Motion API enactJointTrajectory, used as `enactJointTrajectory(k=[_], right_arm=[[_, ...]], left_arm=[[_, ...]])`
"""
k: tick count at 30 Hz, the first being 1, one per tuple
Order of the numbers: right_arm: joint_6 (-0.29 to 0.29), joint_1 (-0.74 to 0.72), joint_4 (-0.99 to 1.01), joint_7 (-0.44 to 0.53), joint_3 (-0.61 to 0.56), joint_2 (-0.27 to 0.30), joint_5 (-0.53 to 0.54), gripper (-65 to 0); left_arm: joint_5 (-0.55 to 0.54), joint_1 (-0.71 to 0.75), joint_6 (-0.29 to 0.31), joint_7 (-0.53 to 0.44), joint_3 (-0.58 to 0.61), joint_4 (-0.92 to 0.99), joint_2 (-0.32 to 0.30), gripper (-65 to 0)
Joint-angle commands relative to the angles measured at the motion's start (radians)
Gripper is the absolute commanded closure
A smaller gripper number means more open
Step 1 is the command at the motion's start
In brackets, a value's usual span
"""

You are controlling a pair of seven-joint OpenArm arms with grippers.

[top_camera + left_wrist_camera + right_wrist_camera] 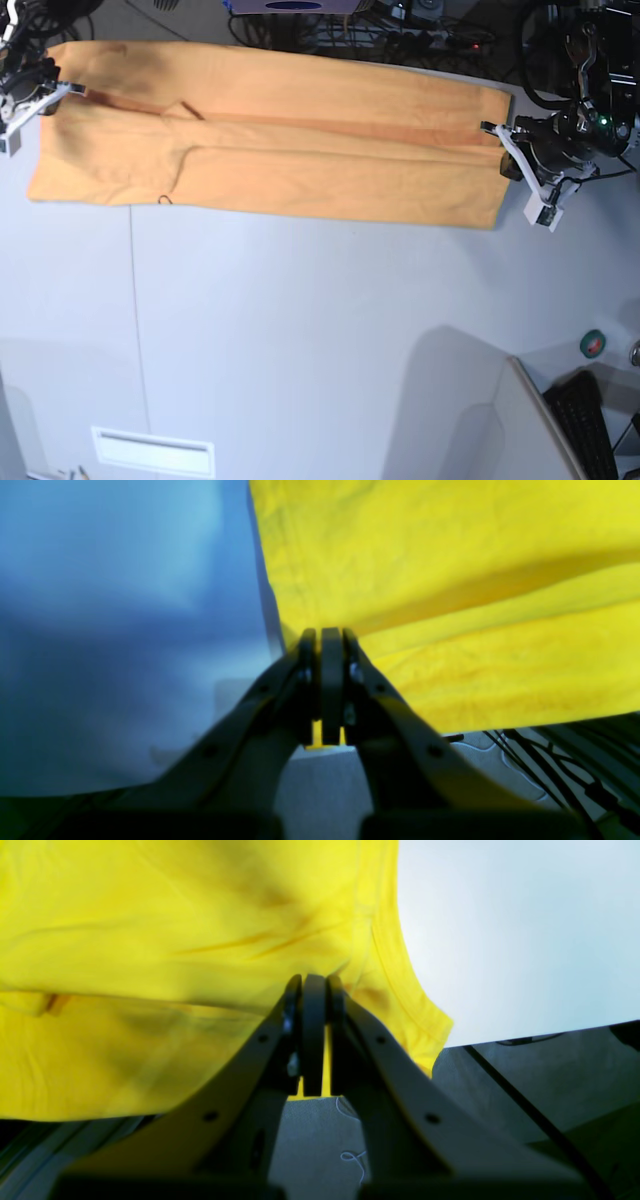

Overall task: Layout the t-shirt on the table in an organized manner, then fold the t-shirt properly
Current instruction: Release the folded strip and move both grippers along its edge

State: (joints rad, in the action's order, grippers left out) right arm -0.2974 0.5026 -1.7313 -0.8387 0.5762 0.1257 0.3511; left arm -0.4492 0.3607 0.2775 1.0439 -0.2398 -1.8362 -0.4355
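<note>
A green and red tape roll sits at the lower right of the base view. Just below it, in the bottom right corner, a black keyboard lies tilted. Along the top edge, dark cables tangle among blurred equipment. In the left wrist view, black cables cross the lower right over grey floor. A thin white thread curls at bottom centre of the right wrist view.

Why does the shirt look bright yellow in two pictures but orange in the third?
Colour casts differ: both wrist views render the t-shirt vivid yellow with a bluish table and blurred foreground; the base view shows it softer orange, evenly lit, sharper.
</note>
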Motion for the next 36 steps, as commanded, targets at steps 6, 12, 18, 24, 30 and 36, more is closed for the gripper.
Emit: enactJointTrajectory(k=[6, 12, 18, 24, 30, 36], right_arm=[[0.005, 0.005, -0.014, 0.005, 0.008, 0.012, 0.001, 0.0], [0.005, 0.024, -0.014, 0.003, 0.031, 0.01, 0.004, -11.9], [0.0, 0.006, -0.045, -0.046, 0.153, -0.028, 0.004, -20.6], [-0.138, -0.043, -0.106, -0.037, 0.138, -0.03, 0.003, -18.3], [-0.197, -0.181, 0.081, -0.037, 0.121, -0.03, -0.001, 0.0], [-0.197, -0.25, 0.327, 0.02, 0.118, 0.004, -0.025, 0.0]], left_arm=[[-0.003, 0.008, -0.005, -0.007, -0.008, -0.021, -0.013, 0.0], [-0.006, 0.033, -0.005, -0.007, -0.016, -0.023, -0.01, 0.0], [-0.01, 0.062, -0.005, -0.007, -0.053, -0.064, -0.004, -22.7], [-0.012, 0.041, -0.005, -0.011, -0.181, -0.112, 0.105, -34.1], [-0.003, -0.053, -0.005, -0.03, -0.119, 0.049, 0.206, 0.0], [0.014, -0.073, -0.01, -0.193, 0.001, 0.237, 0.22, 0.0]])
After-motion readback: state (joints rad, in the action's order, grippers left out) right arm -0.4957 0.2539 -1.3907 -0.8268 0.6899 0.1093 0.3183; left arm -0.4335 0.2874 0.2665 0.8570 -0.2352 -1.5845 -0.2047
